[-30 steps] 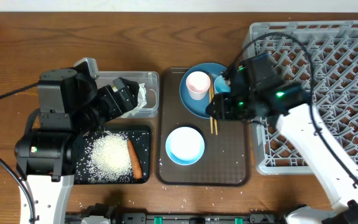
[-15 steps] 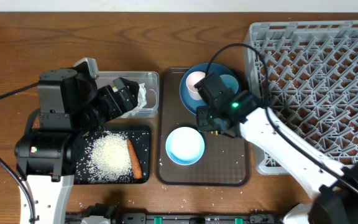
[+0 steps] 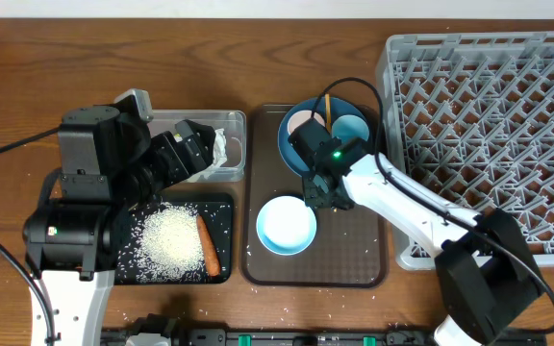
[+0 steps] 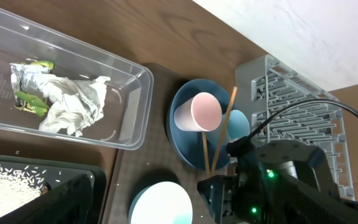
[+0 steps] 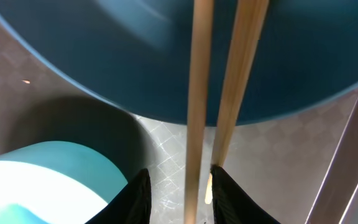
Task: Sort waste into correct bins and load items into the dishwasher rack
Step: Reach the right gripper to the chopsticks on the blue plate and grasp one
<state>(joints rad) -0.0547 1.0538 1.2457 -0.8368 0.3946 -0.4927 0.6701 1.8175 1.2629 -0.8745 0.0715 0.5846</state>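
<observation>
right end effector [image 3: 317, 188] pinches narrow on the chopsticks [image 4: 224, 127] near their lower ends, likely so they tip up off the blue plate [image 4: 178, 146] toward the rack [image 3: 489, 106]. a pink cup [image 4: 197, 113] and a blue cup [image 3: 352, 127] crowd the sticks, and the bowl [image 3: 286, 226] sits just beside. left end effector [image 3: 198, 149] hangs wide and empty over the tub [image 3: 234, 123].
</observation>
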